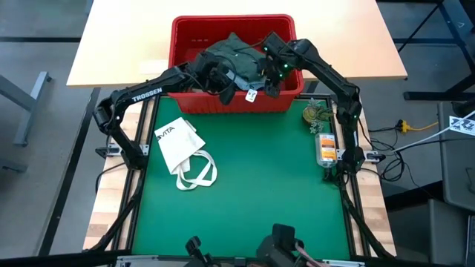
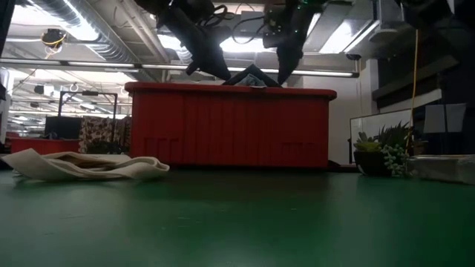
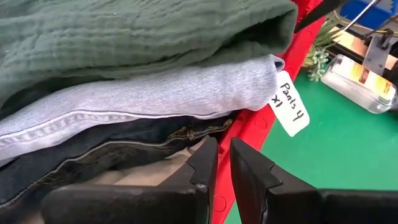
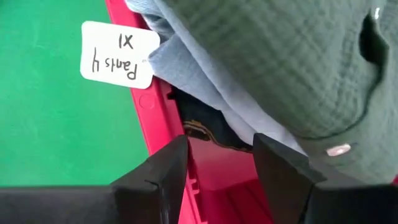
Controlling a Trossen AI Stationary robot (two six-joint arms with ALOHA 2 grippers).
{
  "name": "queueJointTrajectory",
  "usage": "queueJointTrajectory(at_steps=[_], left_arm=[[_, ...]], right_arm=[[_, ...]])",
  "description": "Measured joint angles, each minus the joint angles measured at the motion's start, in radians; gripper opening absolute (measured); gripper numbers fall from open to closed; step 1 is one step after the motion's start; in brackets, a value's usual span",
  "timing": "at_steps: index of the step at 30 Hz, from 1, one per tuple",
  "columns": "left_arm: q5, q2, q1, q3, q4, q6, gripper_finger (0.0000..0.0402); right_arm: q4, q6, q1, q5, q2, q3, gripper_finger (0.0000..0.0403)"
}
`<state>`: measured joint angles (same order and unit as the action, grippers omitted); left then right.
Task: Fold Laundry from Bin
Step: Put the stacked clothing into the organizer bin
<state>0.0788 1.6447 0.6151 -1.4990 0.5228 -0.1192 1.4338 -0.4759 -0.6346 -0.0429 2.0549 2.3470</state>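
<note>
At the desk's far edge, the large rectangular red plastic bin [image 1: 234,100] holds the laundry [image 1: 234,55] piled above its rim: a dark olive-green crinkled garment [image 3: 124,31] on top, light blue jeans [image 3: 155,93] beneath it, dark navy jeans [image 3: 106,152] under those, and a sliver of beige fabric lowest. A white paper tag [image 3: 289,102] reading "Pants 4 x1" hangs over the bin's near wall.

Risks, as I judge them: the stacked layers lie tight together, so a pinch near the rim could catch several garments at once and drag the whole pile over the wall. The left fingers sit right against the red rim, so closing further may clamp plastic rather than cloth, or tilt the bin. The dangling tag could also snag.

The left end effector [image 3: 217,165] reaches into the bin from the left, its fingers drawn nearly together with only a thin gap, tips touching the lower layers beside the rim; whether cloth is caught between them I cannot tell. The right end effector [image 4: 217,168] hangs over the bin's near right part, jaws wide apart astride the red wall, holding nothing.

A white fabric tote bag [image 1: 182,152] lies on the green mat toward the desk's left edge.
</note>
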Motion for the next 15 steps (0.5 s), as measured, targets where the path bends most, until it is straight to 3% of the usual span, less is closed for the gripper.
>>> queueJointTrajectory(at_steps=[7, 11, 15], left_arm=[[0.0, 0.0, 0.0, 0.0, 0.0, 0.052, 0.0039], [0.0, 0.0, -0.002, 0.0, 0.0, 0.052, 0.0039], [0.0, 0.0, -0.002, 0.0, 0.004, 0.052, 0.0039]], right_arm=[[-0.006, 0.006, 0.013, 0.024, 0.0, 0.0, 0.0182], [-0.098, 0.05, -0.014, 0.049, 0.0, -0.039, 0.0182], [-0.121, 0.053, -0.043, 0.007, 0.001, -0.107, 0.0182]])
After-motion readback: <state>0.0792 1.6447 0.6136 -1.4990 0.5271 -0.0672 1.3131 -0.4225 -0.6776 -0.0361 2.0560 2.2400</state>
